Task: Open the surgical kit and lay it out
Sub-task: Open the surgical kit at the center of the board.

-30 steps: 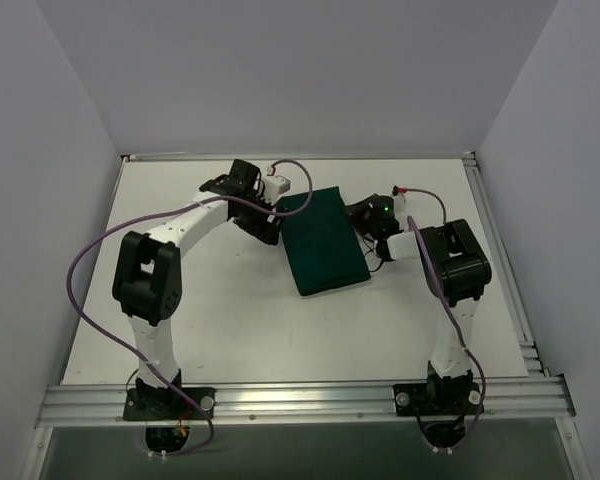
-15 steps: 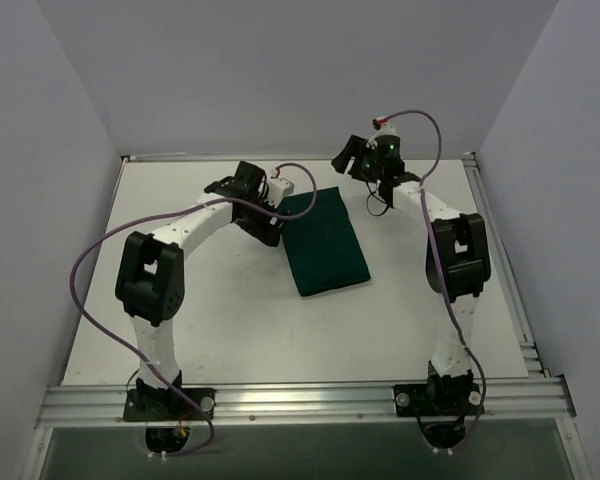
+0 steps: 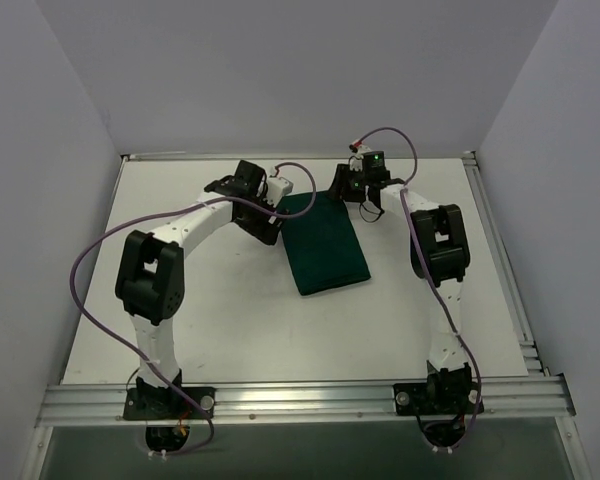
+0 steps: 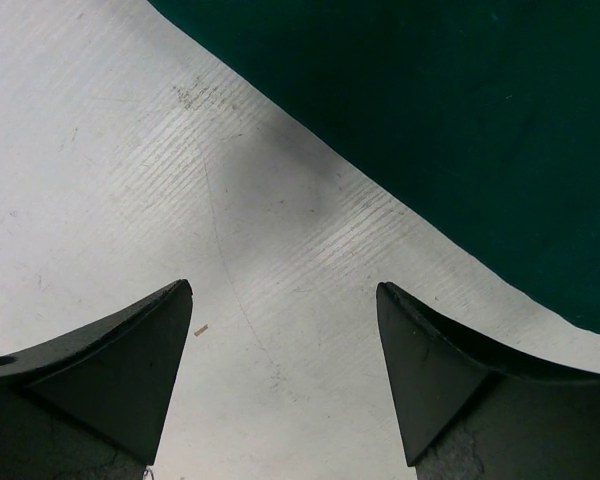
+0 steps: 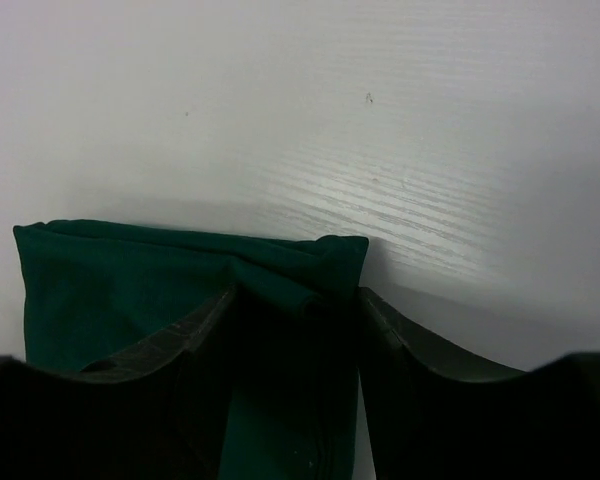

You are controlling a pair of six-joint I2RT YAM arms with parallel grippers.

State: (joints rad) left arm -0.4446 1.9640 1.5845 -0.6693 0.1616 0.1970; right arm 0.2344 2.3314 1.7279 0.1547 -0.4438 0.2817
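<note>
The surgical kit (image 3: 325,240) is a closed dark green cloth bundle lying on the white table (image 3: 210,320). The tray, clamps and tweezers are hidden. My left gripper (image 3: 268,228) is open and low over the table, just left of the bundle's far left part. In the left wrist view its gripper (image 4: 285,290) frames bare table, with the cloth (image 4: 460,130) ahead at upper right. My right gripper (image 3: 342,186) is at the bundle's far right corner. In the right wrist view its gripper (image 5: 295,295) is open, the jaws either side of the folded cloth corner (image 5: 310,270).
Grey walls enclose the table on three sides. A metal rail (image 3: 300,400) runs along the near edge, with both arm bases on it. Purple cables loop off both arms.
My right arm has swung from the bundle's right side up and back, then down to its far right corner. The left arm and the bundle have stayed put.
</note>
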